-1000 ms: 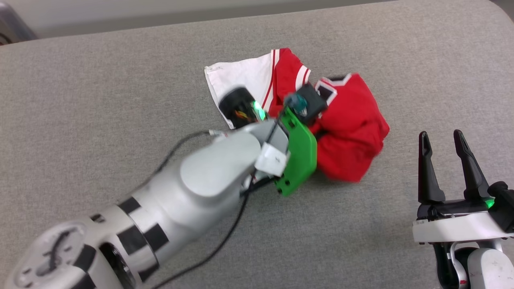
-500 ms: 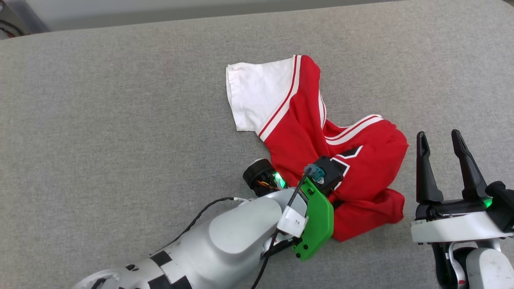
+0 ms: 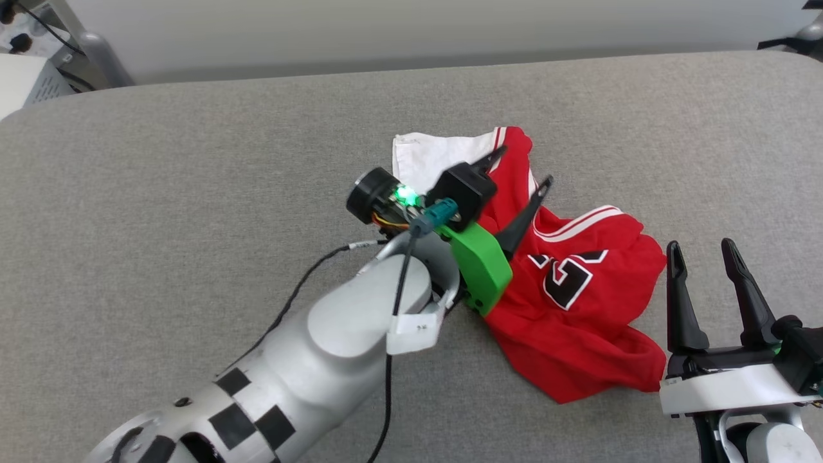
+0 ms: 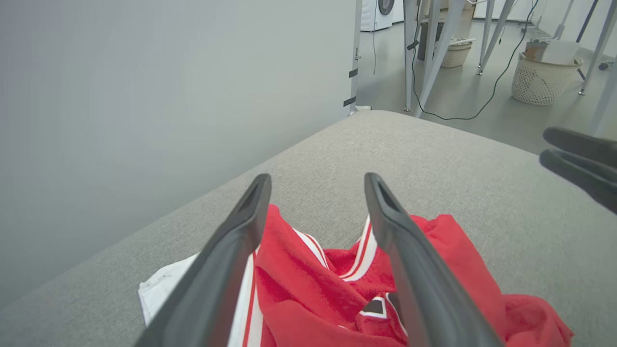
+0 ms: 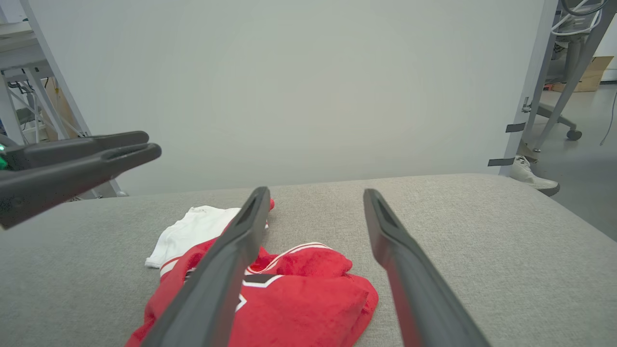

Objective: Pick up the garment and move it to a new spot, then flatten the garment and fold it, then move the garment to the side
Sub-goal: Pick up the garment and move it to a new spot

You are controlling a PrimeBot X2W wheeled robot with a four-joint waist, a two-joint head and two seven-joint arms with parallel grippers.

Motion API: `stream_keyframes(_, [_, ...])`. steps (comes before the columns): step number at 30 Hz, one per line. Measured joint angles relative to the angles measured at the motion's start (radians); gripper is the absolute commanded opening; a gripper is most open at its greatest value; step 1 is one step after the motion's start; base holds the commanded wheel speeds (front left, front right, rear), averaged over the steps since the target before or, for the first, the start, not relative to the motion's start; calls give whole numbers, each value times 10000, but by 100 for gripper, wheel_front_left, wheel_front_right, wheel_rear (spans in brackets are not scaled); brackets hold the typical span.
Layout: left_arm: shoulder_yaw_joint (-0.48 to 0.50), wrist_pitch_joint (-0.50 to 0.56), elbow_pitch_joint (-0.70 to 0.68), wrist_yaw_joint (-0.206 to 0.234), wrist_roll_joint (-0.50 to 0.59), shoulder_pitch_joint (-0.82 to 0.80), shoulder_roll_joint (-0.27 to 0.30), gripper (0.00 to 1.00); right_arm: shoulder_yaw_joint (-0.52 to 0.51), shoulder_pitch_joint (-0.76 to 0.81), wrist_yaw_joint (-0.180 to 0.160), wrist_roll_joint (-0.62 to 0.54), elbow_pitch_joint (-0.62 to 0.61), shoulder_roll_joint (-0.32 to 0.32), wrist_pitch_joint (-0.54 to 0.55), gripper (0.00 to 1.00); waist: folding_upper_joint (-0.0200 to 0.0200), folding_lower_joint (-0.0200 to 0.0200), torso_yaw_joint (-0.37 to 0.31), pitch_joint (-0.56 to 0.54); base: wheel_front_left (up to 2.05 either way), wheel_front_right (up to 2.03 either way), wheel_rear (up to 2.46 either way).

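The garment (image 3: pixel 578 308) lies crumpled on the grey padded table (image 3: pixel 193 193), red with a white sleeve (image 3: pixel 427 161) at its far left and a black, white-outlined number facing up. My left gripper (image 3: pixel 522 170) hovers open over the garment's upper left part, holding nothing. The left wrist view shows its own gripper (image 4: pixel 316 180) with spread fingers above the red cloth (image 4: pixel 308 299). My right gripper (image 3: pixel 699 247) stands open just right of the garment, empty. From the right wrist, that gripper (image 5: pixel 314 193) looks over the garment (image 5: pixel 299 299), with the left gripper (image 5: pixel 72 164) at the left.
A pale wall runs behind the table's far edge. Wicker baskets (image 4: pixel 544 77) and metal frame legs stand on the floor beyond the table's end. A shoe (image 5: pixel 532 176) shows past the table's right corner. Grey equipment (image 3: pixel 26 77) sits at the far left.
My left gripper has opened and let go of the garment, then lifted off it. The garment now lies spread wider with the number facing up. The head camera has shifted. The right gripper stays open.
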Motion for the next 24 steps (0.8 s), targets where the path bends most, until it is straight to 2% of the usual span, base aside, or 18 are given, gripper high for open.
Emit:
stream_keyframes(5, [1789,-8,-1661,1016,1145,662,840,100,-56,71,0,-176,-10,2,0,100,0,0,326,-288,0,0,0])
stream_keyframes(8, [2784,-8,-2483,1373,1735,1566,1246,100,-81,141,0,-253,-17,2,0,100,0,0,488,-436,0,0,0])
stream_keyframes(11, [3789,-10,-3175,1574,2228,2466,1419,100,-100,271,0,-291,-19,2,0,100,0,0,610,-592,0,0,0])
stream_keyframes(19, [6199,-10,-4364,1751,3365,4753,1630,100,-198,449,0,-324,-73,2,0,100,0,0,796,-957,0,0,0])
stream_keyframes(24, [7264,-10,-4711,1557,3881,6120,1647,100,-255,527,0,-234,-50,2,0,100,0,0,840,-1118,0,0,0])
